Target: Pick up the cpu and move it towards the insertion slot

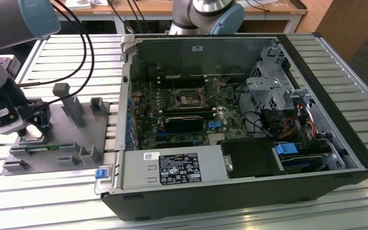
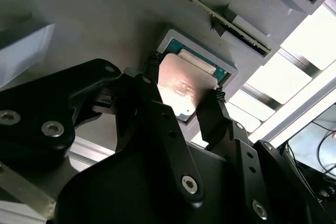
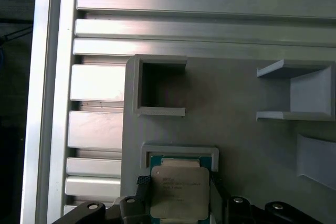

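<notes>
Currently the tool [image 1: 32, 130] hangs low over the grey tray [image 1: 63, 143] at the exterior view's left, on the slatted metal tabletop [image 1: 43, 191] beside the open computer case [image 1: 337, 96]. In both wrist views its two black fingers [image 2: 210, 119] stand on opposite sides of the cpu [image 2: 184, 90], their tips pressed against its edges, so the tool is closed around the chip. The cpu, with its silvery top facing up, sits at the square raised-rim recess [image 3: 178, 151] of the tray, and a band of green shows at the recess rim just beyond the chip. Whether the chip has left the floor of the recess cannot be told. In the second wrist view a narrow green memory stick [image 2: 210, 6] lies on edge in a tray holder near the recess, apart from the chip. In the first wrist view an open box-shaped holder [image 3: 157, 85] rises from the tray just beyond the recess. The insertion slot [image 1: 189, 99], a small square socket with a metal frame and dark centre, lies on the green circuit board [image 1: 149, 129] inside the case, well apart from the tool and towards the exterior view's right of the tray. A long black block [image 1: 184, 122] sits on the board just in front of the slot, and a labelled grey box [image 1: 171, 168] fills the near corner of the case.
</notes>
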Robot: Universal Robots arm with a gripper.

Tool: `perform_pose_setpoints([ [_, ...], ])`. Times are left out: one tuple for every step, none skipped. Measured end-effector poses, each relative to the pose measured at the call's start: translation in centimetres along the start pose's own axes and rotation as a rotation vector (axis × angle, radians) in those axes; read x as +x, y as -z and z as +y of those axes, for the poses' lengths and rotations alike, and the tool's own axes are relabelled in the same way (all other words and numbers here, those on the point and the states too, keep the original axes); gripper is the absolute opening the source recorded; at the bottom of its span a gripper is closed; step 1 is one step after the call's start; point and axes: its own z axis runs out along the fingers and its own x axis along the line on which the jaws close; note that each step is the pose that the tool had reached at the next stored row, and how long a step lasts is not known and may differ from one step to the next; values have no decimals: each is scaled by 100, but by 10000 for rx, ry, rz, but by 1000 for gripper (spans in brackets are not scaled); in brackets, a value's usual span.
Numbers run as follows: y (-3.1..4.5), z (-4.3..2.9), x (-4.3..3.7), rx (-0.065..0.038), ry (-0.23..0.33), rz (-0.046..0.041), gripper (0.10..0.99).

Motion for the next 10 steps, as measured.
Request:
perform_pose_setpoints([
  [0, 0, 0, 0, 0, 0, 533],
  [0, 0, 0, 0, 0, 0, 533],
  [1, 0, 0, -1, 0, -1, 533],
  [5, 1, 0, -1, 0, -2, 533],
  [9, 1, 0, -2, 0, -4, 533],
  [14, 1, 0, -2, 0, -3, 533],
  [20, 1, 0, -1, 0, -2, 533],
  [27, 1, 0, -1, 0, -2, 533],
  [34, 2, 1, -1, 0, -1, 533],
  [43, 2, 1, 0, 0, 0, 533],
])
